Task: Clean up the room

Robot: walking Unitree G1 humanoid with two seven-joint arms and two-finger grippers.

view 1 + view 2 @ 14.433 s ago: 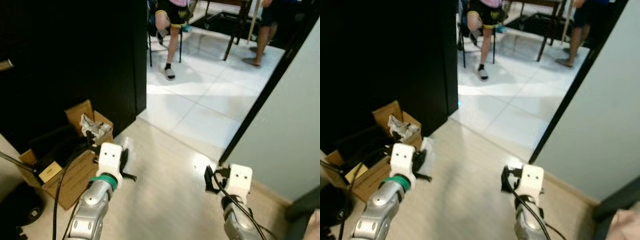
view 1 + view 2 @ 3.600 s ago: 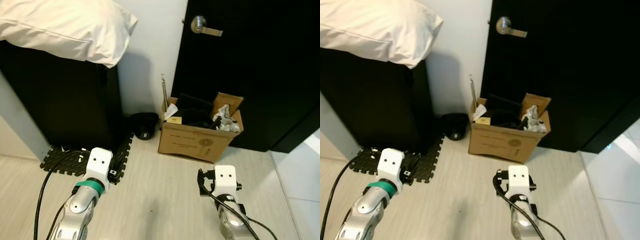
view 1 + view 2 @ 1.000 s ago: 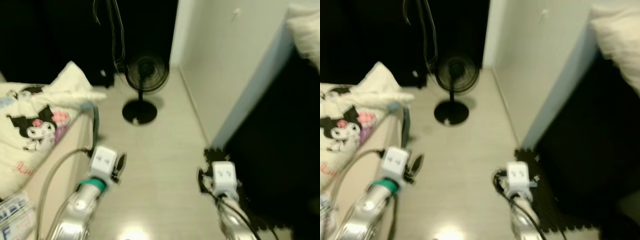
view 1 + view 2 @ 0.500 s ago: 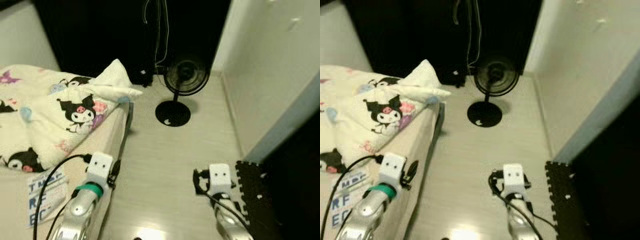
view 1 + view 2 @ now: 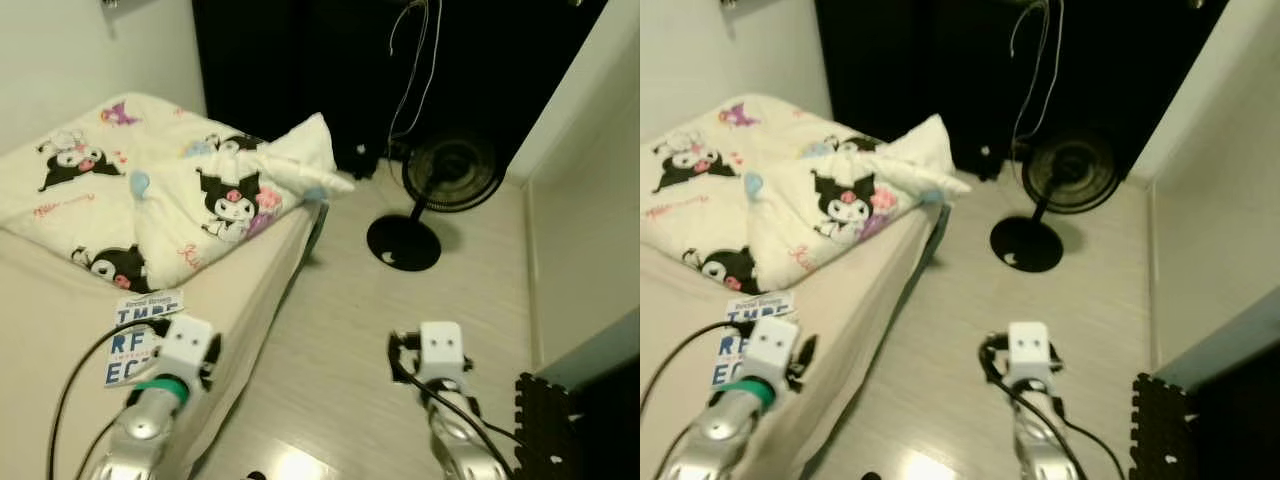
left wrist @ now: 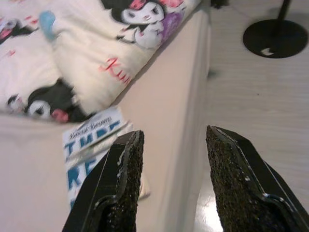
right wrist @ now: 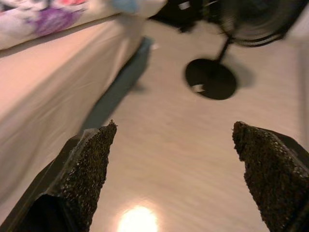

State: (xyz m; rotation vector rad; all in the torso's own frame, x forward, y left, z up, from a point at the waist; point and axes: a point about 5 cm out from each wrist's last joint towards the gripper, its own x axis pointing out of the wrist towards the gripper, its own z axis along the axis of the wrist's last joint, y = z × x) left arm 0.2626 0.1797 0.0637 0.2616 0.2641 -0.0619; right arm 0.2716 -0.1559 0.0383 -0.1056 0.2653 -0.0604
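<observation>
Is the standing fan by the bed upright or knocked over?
Upright: the fan stands on its round base flat on the floor, head raised on its pole.

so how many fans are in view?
1. A black pedestal fan stands on the floor past the foot of the bed, by the dark doorway. Others may sit unseen there.

A blue-lettered white booklet (image 5: 140, 334) lies flat on the bed (image 5: 60, 300), beside a cartoon-print blanket (image 5: 170, 200).

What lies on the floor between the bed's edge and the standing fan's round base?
Bare pale floor, as the left eye view shows: nothing sits between the bed and the fan base. The patterned blanket overhangs the bed's corner near that gap.
</observation>
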